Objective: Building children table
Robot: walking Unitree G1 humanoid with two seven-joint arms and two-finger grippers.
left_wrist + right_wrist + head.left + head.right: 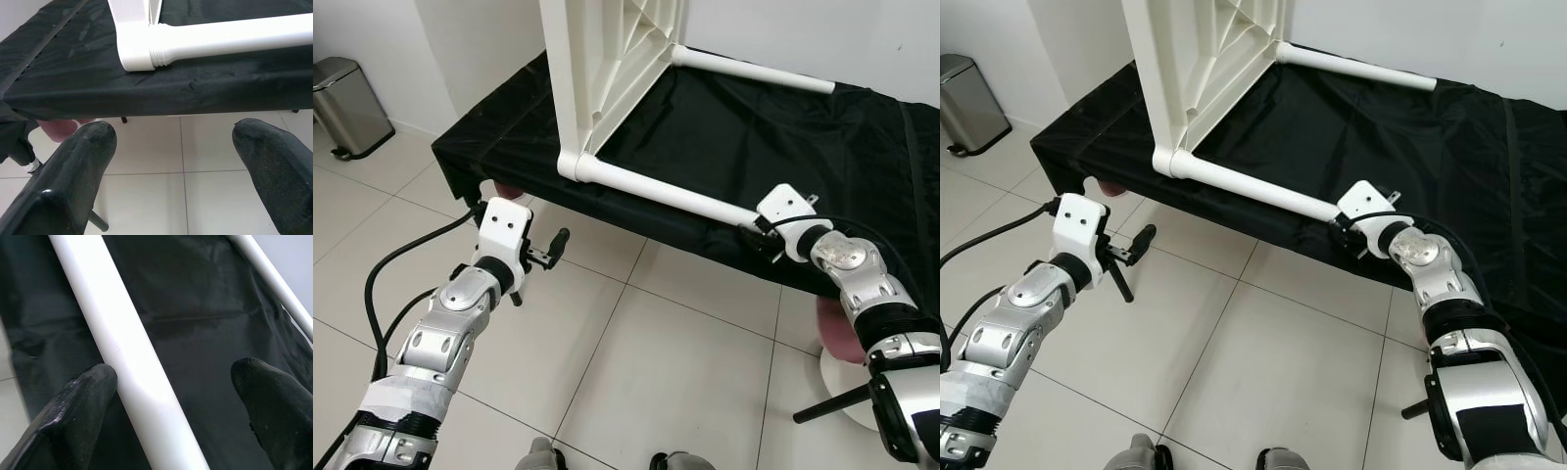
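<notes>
White plastic kids' table top (607,69) tipped up on its edge on a low surface draped in black cloth (754,137), ribbed underside facing the right side of the cloth. Two white tube legs screwed into its lower corners and lying flat on the cloth: near leg (656,188) running along the front edge of the surface, far leg (754,71) running along the back toward the wall.

Right gripper (756,231) sitting at the free end of the near leg, right at the front edge of the surface. Fingers spread apart, one pad (78,406) just touching the side of the tube, the other (274,401) well off it over the cloth. So straddling the leg, not clamped on it.

Left gripper (551,253) out over the tiled floor (656,352), in front of the surface and about level with the corner socket (139,46) where the near leg threads into the table top. Fingers wide open, holding nothing, pointing toward that corner.

Steel pedal bin (350,103) by the wall, well off to the left of the surface. Pink and white stool-ish thing (847,348) on the floor under the right end of the surface, another pink bit (58,128) peeking out under the left end. Black cable (396,259) looping off the left arm.
</notes>
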